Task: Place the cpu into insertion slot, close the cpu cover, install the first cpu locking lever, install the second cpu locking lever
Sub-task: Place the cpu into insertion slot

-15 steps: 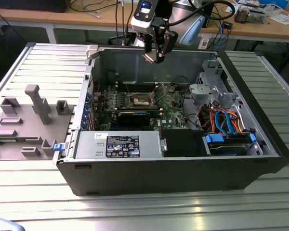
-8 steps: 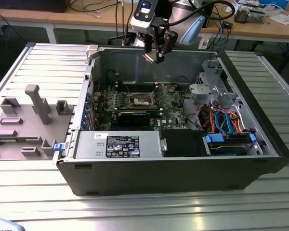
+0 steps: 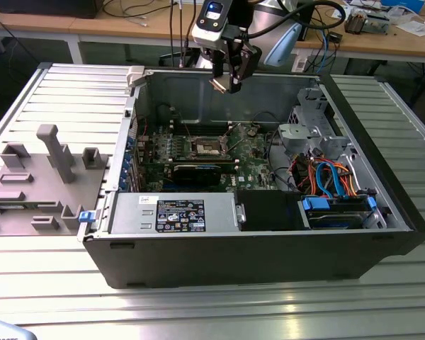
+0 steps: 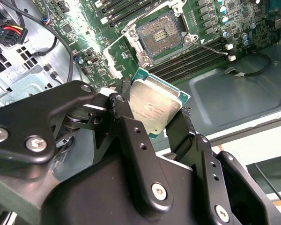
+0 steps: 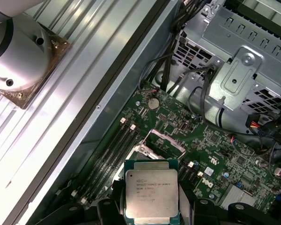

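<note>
Closed on the cpu (image 4: 154,105), two opposite edges clamped between the black fingers (image 4: 129,126) of the tool (image 4: 152,115). Held tilted in the air above the insertion slot (image 4: 160,37), well apart from it, silver-grey top turned toward the camera in both wrist views. Slot uncovered, dark contact field bare inside its silver frame, seated in the green motherboard (image 3: 251,152). In the exterior view, raised high over the slot, near the back rim of the open computer case (image 3: 255,255) lying on the ribbed bench (image 3: 198,312).
</note>
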`<state>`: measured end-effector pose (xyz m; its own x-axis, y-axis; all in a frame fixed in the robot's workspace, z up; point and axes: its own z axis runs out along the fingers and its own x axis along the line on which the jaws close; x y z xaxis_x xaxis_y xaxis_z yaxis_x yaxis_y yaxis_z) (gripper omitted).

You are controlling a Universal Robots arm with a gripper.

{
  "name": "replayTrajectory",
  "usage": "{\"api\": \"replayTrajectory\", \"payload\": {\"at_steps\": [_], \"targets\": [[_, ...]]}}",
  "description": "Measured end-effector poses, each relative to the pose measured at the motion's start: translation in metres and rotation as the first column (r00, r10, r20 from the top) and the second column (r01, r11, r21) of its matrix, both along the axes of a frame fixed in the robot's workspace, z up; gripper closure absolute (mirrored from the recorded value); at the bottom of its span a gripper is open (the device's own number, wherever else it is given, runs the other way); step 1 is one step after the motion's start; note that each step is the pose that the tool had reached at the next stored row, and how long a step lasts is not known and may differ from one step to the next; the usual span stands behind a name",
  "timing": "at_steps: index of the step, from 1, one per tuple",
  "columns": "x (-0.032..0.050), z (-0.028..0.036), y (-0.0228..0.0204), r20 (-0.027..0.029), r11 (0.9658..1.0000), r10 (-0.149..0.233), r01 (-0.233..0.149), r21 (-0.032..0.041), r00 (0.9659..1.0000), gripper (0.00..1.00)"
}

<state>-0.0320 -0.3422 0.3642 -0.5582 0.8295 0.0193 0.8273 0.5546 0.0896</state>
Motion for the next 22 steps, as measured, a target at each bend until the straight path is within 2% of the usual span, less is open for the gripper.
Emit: {"api": "replayTrajectory", "payload": {"at_steps": [22], "targets": [[0.0000, 0.0000, 0.0000, 0.0000, 0.9999, -0.013, 0.013, 0.0000, 0.9999, 0.45]]}}
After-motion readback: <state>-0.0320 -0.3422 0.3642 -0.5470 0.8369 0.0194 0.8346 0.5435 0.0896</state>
